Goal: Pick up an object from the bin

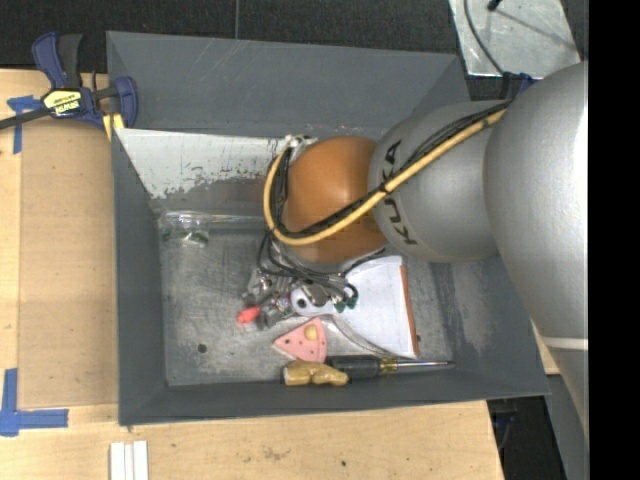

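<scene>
The grey bin point(140, 298) is entered from the right by the silver arm point(470, 188), whose orange wrist cover point(330, 198) is hung over the middle of the floor. Below the cover the gripper point(290, 293) is seen low, close to the floor; whether it is released or clenched cannot be told, since its tips are lost among its own dark metalwork.

A white booklet point(385, 308) with an orange edge is laid flat just to the right of the gripper and is partly covered by the arm. Along the near wall a screwdriver point(385, 366) is stretched out. Near it are a pink wedge point(303, 343), just below the gripper, and a brass-coloured piece point(312, 374), which is touched by the screwdriver's handle. A clear plastic item point(188, 230) is left well apart at the far left. Smallest of all, a red piece point(247, 316) is found just beside the gripper on its left, and it is judged the likeliest thing to be picked (though nothing is seen gripped).

For a clean pick, the gripper should be centred over one thing only. The booklet's edge should be avoided. Closure should be made fully before any lift is begun, and the lift should be kept straight up.
</scene>
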`<act>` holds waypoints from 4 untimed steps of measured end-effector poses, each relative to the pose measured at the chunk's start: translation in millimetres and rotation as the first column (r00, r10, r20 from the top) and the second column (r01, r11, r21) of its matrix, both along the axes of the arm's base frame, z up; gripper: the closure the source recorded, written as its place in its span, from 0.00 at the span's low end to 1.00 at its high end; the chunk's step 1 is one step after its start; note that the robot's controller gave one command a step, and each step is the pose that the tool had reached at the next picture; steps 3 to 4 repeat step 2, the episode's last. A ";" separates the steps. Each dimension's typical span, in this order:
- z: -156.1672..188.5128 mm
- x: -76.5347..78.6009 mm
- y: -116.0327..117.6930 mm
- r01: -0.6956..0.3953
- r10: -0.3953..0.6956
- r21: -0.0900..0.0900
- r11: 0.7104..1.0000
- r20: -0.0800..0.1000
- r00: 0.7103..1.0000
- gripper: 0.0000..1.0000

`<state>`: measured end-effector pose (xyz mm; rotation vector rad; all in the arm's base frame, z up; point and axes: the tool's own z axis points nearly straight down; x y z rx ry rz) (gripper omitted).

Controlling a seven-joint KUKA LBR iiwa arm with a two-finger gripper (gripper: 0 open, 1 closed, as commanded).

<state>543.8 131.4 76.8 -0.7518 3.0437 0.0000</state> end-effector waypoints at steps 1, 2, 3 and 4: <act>40.9 -0.6 12.4 0.017 -0.017 -0.003 1.000 -0.011 1.000 1.00; 146.6 9.2 -40.1 -0.131 0.131 -0.001 0.991 -0.003 0.991 1.00; 146.6 9.2 -40.1 -0.131 0.131 -0.001 0.991 -0.003 0.991 1.00; 146.6 9.2 -40.1 -0.131 0.131 -0.001 0.991 -0.003 0.991 1.00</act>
